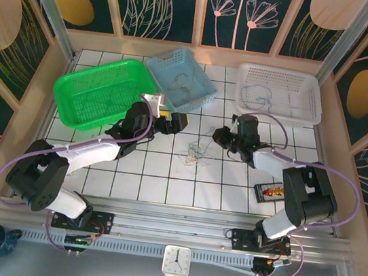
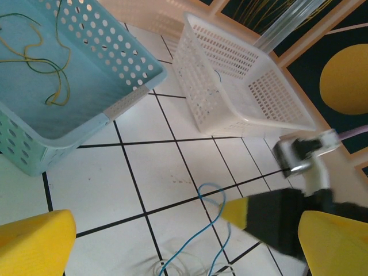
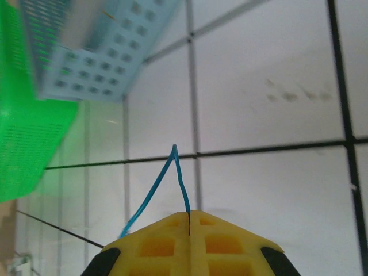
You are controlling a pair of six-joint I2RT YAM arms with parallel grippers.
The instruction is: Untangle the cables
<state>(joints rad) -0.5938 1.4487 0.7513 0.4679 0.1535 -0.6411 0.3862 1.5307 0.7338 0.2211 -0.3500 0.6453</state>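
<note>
- Looking down from the top camera, you see the cables (image 1: 195, 155) as a small loose clump on the tiled counter (image 1: 151, 174), between the left claw (image 1: 174, 122) and the right claw (image 1: 217, 136).
- Your right wrist camera gives what the top view cannot. The right claw (image 3: 190, 215) has its yellow fingers pressed together on a blue strand (image 3: 175, 154), which rises from the tips to a sharp peak.
- Your left wrist camera shows the left claw (image 2: 184, 236) spread wide and gripping nothing. The blue strand (image 2: 210, 185) loops over the tiles just beside the right claw (image 2: 237, 210).
- The blue basket (image 1: 203, 72) holds thin wires (image 1: 181, 83); from the left wrist they read yellow and green (image 2: 54, 75).
- The white basket (image 1: 282, 72) holds a looping wire (image 1: 258, 97).
- The green basket (image 1: 94, 94) sits far left, just beside the blue basket.
</note>
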